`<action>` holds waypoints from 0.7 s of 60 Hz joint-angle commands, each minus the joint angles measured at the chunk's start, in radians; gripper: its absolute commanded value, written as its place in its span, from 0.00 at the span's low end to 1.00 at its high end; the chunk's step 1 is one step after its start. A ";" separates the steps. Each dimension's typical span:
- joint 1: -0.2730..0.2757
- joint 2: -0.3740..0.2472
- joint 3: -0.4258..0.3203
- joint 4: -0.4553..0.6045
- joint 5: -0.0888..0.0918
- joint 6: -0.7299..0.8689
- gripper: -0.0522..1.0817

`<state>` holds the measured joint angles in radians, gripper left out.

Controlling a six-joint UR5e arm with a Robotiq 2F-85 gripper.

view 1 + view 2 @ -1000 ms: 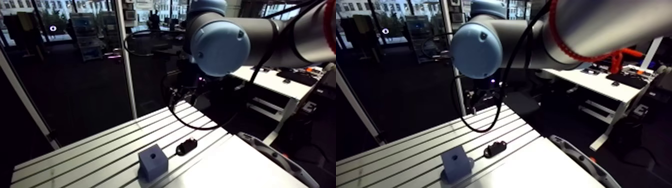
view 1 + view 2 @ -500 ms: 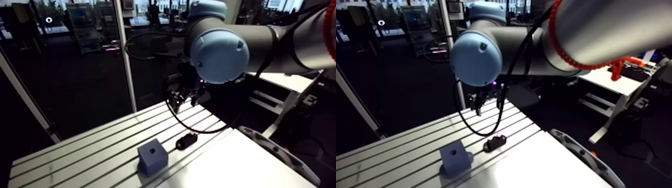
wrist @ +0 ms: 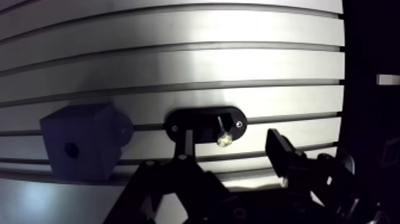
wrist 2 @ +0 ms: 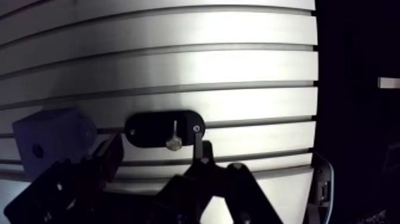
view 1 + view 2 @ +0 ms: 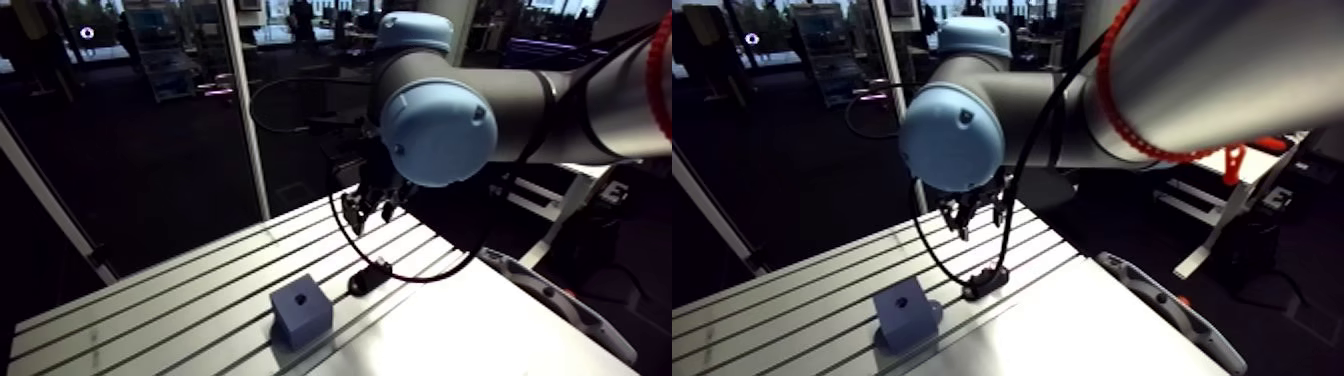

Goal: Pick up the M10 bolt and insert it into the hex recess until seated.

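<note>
Arm view first: the gripper (image 5: 366, 207) hangs above the slotted aluminium table (image 5: 170, 300), pretty much over a black oval holder (image 5: 367, 278). A blue block (image 5: 300, 316) sits near that holder, a bit apart from it, with the hex recess (image 5: 301, 299) showing as a dark spot on its upper face. The fingers are too small here to read, so I'm not calling them from this view.

Wrist view is where it gets useful. The fingers (image 3: 280, 149) are spread wide with nothing between them. The M10 bolt (image 3: 222, 131) rests on the holder, just ahead of the gripper and roughly in line with the gap. Its thin shank runs across the table slots, shiny head end nearest the gripper. I honestly can't tell if it lies flat or stands up. The fingers sit on either side of that axis, so my guess is a drop down and a squeeze should catch it. The block is off to one side, beyond one finger.
</note>
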<state>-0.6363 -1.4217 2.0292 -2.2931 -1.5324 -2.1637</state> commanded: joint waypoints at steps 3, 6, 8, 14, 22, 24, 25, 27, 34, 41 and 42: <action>-0.006 0.008 0.007 -0.001 0.001 -0.009 0.33; -0.007 0.009 0.010 -0.001 0.001 -0.011 0.33; -0.007 0.011 0.012 -0.001 0.001 -0.011 0.33; -0.017 0.020 0.010 -0.007 0.001 -0.011 0.33; -0.022 0.022 0.013 -0.012 0.001 -0.024 0.33; -0.022 0.023 0.016 -0.013 -0.001 -0.027 0.33; -0.022 0.023 0.016 -0.013 -0.001 -0.027 0.33; -0.022 0.023 0.020 -0.013 -0.001 -0.029 0.33; -0.022 0.025 0.030 -0.013 -0.001 -0.031 0.33; -0.022 0.025 0.039 -0.013 -0.001 -0.031 0.33; -0.022 0.025 0.039 -0.013 -0.001 -0.031 0.33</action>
<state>-0.6575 -1.3979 2.0547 -2.3053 -1.5330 -2.1912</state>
